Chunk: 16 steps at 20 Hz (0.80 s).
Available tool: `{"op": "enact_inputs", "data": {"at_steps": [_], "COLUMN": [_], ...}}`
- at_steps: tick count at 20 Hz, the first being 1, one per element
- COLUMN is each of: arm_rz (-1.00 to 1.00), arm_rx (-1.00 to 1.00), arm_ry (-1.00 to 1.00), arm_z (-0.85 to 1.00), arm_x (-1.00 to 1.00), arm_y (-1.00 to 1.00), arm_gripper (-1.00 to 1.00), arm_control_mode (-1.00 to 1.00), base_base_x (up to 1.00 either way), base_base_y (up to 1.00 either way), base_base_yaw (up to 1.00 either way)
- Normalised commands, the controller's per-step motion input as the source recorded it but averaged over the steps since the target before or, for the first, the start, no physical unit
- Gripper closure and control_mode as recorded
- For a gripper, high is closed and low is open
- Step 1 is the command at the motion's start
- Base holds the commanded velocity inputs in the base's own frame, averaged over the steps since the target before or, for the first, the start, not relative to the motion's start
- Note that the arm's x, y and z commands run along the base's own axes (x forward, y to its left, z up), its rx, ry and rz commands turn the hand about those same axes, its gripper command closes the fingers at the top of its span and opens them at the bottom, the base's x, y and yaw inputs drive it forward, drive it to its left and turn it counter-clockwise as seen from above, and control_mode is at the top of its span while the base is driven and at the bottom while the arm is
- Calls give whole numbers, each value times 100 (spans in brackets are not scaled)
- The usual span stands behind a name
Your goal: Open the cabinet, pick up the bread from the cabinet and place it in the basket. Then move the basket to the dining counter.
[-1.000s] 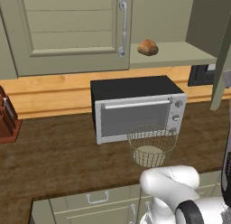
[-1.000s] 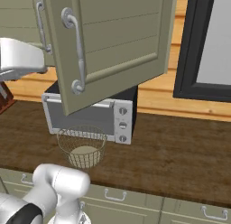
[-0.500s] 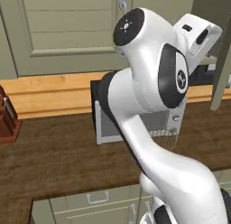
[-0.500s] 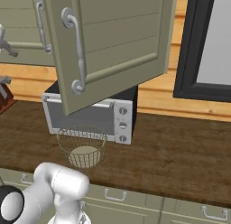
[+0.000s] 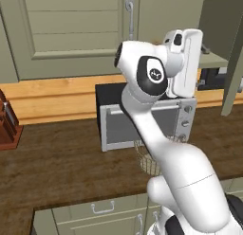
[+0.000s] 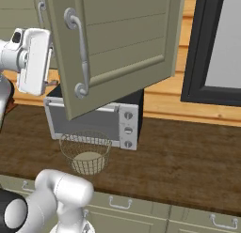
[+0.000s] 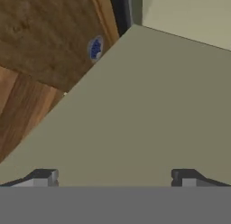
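The cabinet's right door [image 6: 117,44] hangs open, its silver bar handle [image 6: 81,56] facing the right base camera, while the left door [image 5: 71,30] is shut. My white hand [image 5: 185,63] is raised at the level of the open shelf [image 5: 211,62]. My gripper [image 7: 113,177] is open with nothing between its fingertips, facing a grey-green panel [image 7: 149,110]. The bread is hidden behind the hand and the door. The wire basket [image 6: 87,152] stands on the dark worktop in front of the microwave. The dining counter is out of view.
A dark microwave [image 6: 96,124] sits on the worktop [image 6: 188,157] under the cabinet. A knife block [image 5: 7,125] stands at the far left. A black-framed window [image 6: 219,44] is at the right. Green drawer fronts [image 5: 95,212] run below the worktop.
The arm, already raised, has swung in from the right of the left base view to the open cabinet shelf. The hand now covers the bread that showed on the shelf. The gripper stays open.
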Motion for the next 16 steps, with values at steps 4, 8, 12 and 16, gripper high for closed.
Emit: {"op": "enact_inputs", "data": {"at_steps": [4, 8, 12, 16], "arm_rz": [-35, -29, -19, -7], "arm_rx": [-12, -4, 0, 13], "arm_ry": [34, 20, 5, -1], "arm_z": [-8, 0, 0, -5], "arm_x": [9, -34, -79, -52], "arm_y": [-100, -100, -100, -100], "arm_gripper": [-100, -100, -100, -100], "arm_control_mode": [-100, -100, -100, -100], "base_base_x": [0, 0, 0, 0], "base_base_y": [0, 0, 0, 0], "base_base_yaw": [0, 0, 0, 0]}}
